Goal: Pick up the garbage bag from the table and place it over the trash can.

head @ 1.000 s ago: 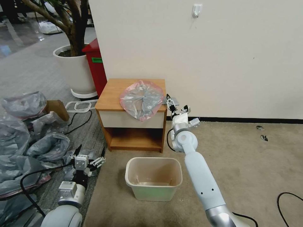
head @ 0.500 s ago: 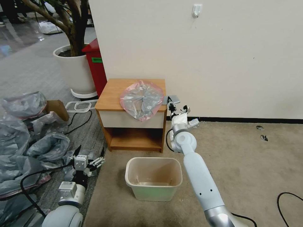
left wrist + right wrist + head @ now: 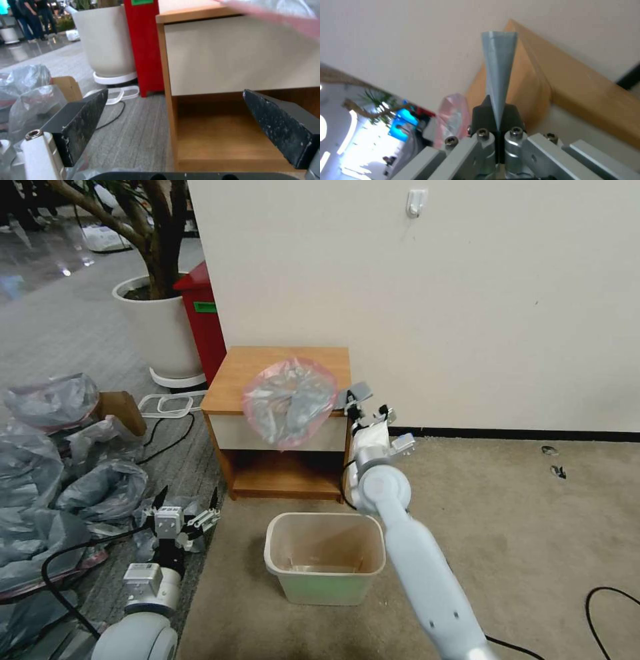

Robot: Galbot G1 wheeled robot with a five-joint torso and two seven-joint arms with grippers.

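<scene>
1. My right claw [image 3: 351, 400] is clamped on a grey tab at the garbage bag's [image 3: 288, 399] edge, so the bag hangs in front of the tabletop [image 3: 245, 370], not yet above the trash can [image 3: 325, 557].
2. My left claw [image 3: 181, 508] waits low, fingers apart.
3. Beige carpet, cream wall, spare grey bags [image 3: 53, 460] on my left.

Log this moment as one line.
right pincer: shut on bag, lifted off table | left pincer: open, low | bin: unlined
</scene>
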